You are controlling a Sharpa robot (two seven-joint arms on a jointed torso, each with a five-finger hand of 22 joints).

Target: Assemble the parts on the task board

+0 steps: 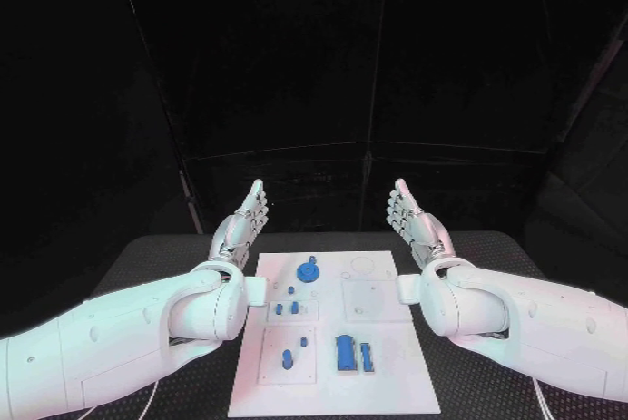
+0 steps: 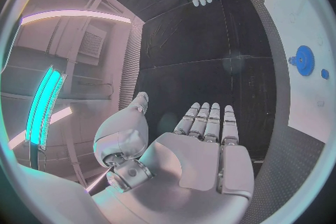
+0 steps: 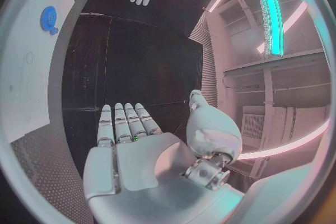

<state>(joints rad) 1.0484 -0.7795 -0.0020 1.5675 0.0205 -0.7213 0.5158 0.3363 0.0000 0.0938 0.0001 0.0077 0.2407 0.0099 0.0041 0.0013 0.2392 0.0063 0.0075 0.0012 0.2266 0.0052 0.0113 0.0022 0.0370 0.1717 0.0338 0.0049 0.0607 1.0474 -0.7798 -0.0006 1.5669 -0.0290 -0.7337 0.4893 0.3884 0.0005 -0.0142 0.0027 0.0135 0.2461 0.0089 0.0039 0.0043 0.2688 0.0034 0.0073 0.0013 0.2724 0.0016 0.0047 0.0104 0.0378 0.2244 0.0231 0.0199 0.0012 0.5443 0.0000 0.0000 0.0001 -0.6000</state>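
Both arms fill the lower corners of the head view, and between them the white board (image 1: 393, 384) runs from the bottom centre up to the middle of the frame on the black worktop (image 1: 157, 257).

On the board, a blue gear (image 1: 308, 272) sits in the upper left part. Below it three small blue pegs (image 1: 290, 302) cluster left of centre, and two more pegs (image 1: 296, 349) lie in the lower left square. Right of these, low in the centre, lie a blue block (image 1: 346, 353) and a slim blue bar (image 1: 367, 356), close beside each other. Whether any of these is seated in a socket or just lying loose, I cannot tell. Faint outlines show in the board's upper right part, with no blue piece on them.

The left robot hand (image 1: 243, 220) stands flat above the board's upper left corner, fingers straight and together, holding nothing. The right robot hand (image 1: 414, 220) mirrors it above the upper right corner, equally flat and bare. Palms face each other across the board. My guess is that this is a neutral pose, keeping both hands off the pieces; it would suit a stage with pieces yet to place as well as one with the work finished.

No writing or brand mark can be read anywhere.
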